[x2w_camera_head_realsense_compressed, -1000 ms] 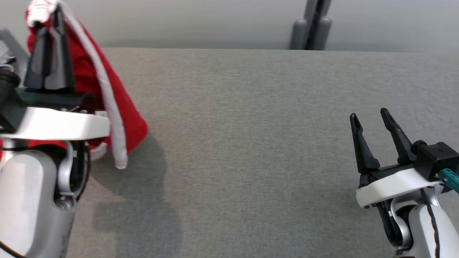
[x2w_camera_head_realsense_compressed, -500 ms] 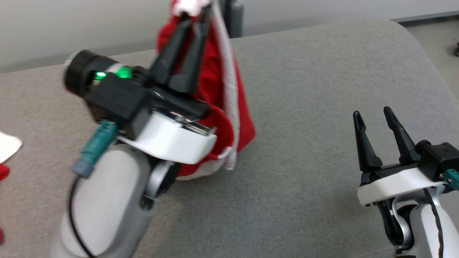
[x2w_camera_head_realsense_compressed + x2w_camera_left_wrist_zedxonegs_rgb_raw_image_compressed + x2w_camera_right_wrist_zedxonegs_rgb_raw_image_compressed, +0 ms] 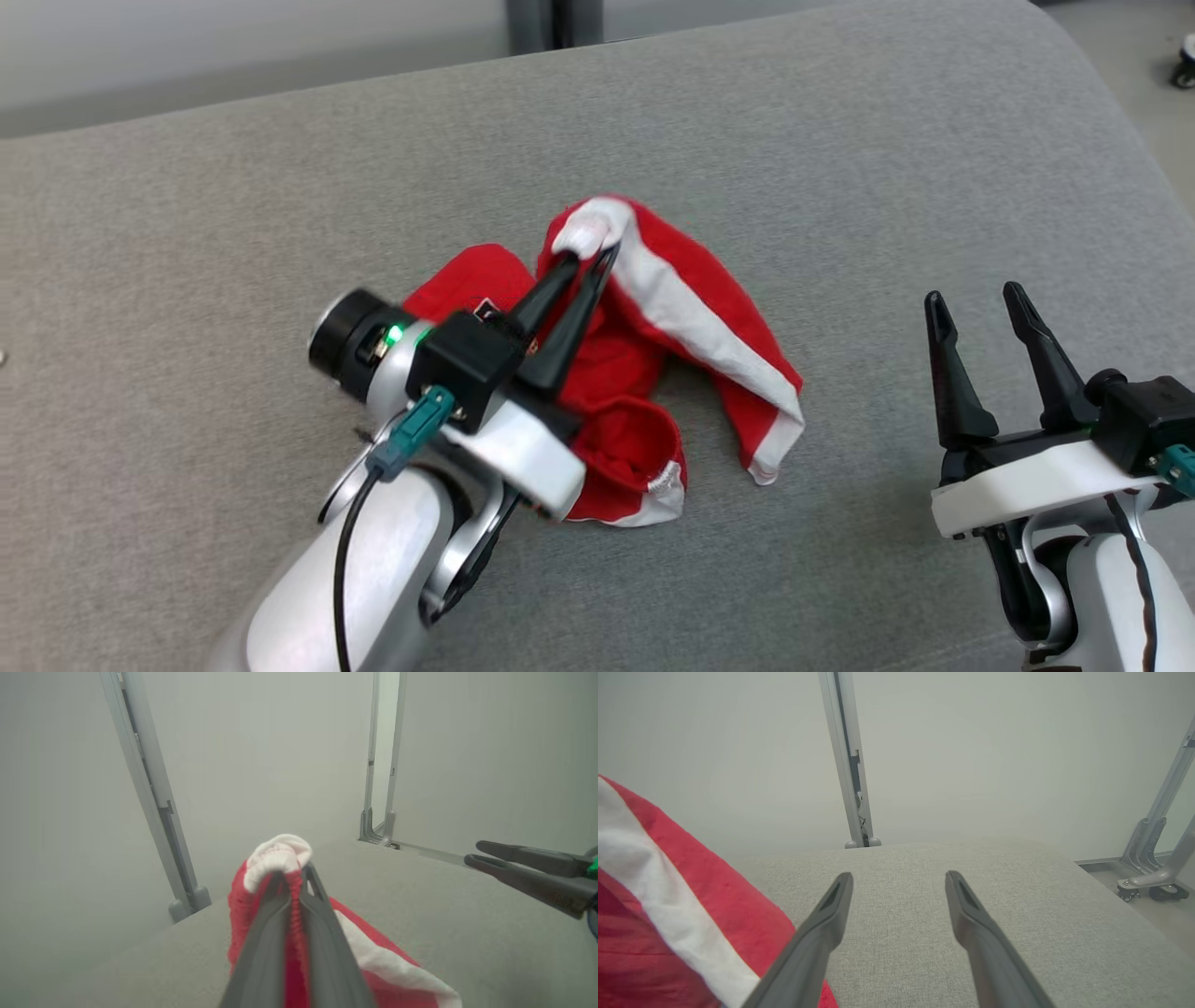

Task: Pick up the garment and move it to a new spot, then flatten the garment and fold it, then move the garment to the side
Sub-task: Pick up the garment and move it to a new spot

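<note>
The garment (image 3: 635,373) is red with white trim and lies crumpled on the middle of the grey table (image 3: 840,187). My left gripper (image 3: 591,257) is shut on its white elastic edge, holding that edge just above the heap. In the left wrist view the pinched white and red cloth (image 3: 280,856) bulges between the closed fingertips of my left gripper (image 3: 293,873). My right gripper (image 3: 973,303) stands open at the lower right, apart from the cloth. The right wrist view shows my right gripper (image 3: 899,879) with nothing between its fingers and the garment (image 3: 668,914) to its left.
Grey metal frame posts (image 3: 149,793) rise behind the table against a pale wall. The table's rounded right edge (image 3: 1111,103) drops to the floor, where a caster wheel (image 3: 1160,891) stands. Bare grey cloth lies between the garment and the right gripper.
The head camera has swung over the table. My left gripper has come down with the garment, which hung upright before and now rests heaped on the table. The right gripper has stayed open.
</note>
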